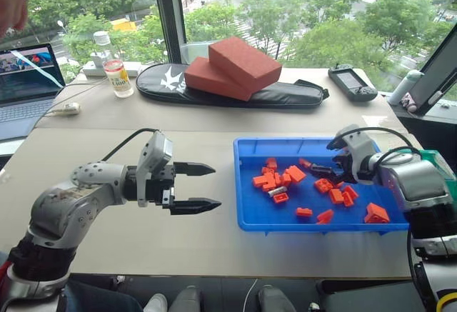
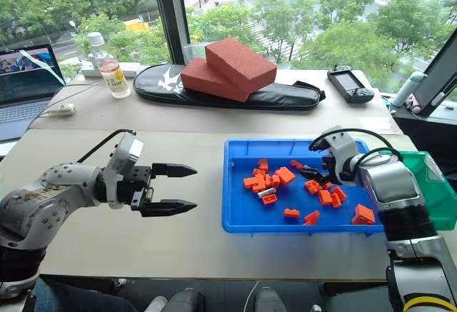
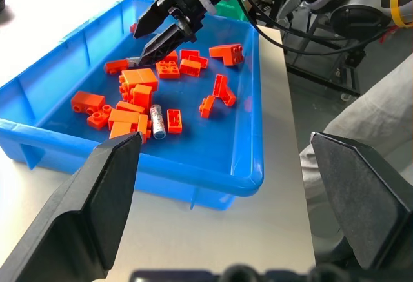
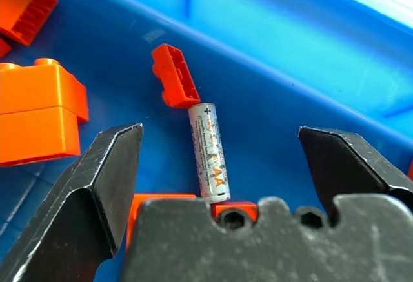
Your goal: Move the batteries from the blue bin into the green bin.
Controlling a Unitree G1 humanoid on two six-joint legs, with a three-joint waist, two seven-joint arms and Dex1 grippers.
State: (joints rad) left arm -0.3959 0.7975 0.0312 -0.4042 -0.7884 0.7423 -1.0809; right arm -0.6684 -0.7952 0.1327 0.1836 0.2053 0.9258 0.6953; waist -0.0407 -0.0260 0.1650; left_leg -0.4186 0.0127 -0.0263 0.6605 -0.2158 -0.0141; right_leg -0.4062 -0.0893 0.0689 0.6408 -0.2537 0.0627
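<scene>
Indoors, beside a window over trees, both spread hands sit above the beige table [image 1: 178, 240].

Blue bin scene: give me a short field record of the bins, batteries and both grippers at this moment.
blue bin: on the table, holds scattered orange blocks
batteries seen: one lying flat on the bin floor between the right gripper's open fingers, not gripped; another among the blocks
green bin: beside the blue bin's right end, contents hidden
right gripper: open, low inside the blue bin
left gripper: open, empty, above the bare table left of the blue bin
</scene>
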